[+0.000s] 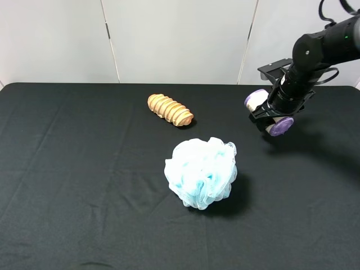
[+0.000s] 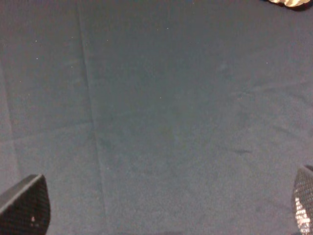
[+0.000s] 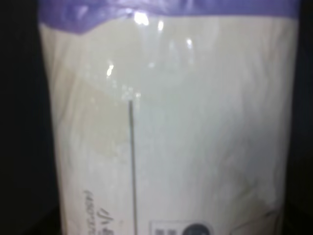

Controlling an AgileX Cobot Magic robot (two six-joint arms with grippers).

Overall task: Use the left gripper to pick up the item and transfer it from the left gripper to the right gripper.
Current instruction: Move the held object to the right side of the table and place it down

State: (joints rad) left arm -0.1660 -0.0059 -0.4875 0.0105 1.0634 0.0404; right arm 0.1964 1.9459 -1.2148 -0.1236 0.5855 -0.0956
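Right hand [image 1: 271, 114] is clamping the item [image 1: 257, 100] crosswise, its purple ends jutting out either side of the hand. Left hand [image 2: 164, 203] is hanging spread and empty over the tabletop [image 2: 161, 98].

Worktop [image 1: 67, 169]: black creased cloth.
Wooden piece [image 1: 170, 109]: ribbed, tan, near the far edge.
Mesh sponge [image 1: 201, 172]: fluffy, light blue, mid-worktop, apart from the wooden piece.

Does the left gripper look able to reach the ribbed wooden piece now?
Probably yes. The left gripper is open and empty, and in its wrist view only bare black cloth lies between it and the wooden piece.
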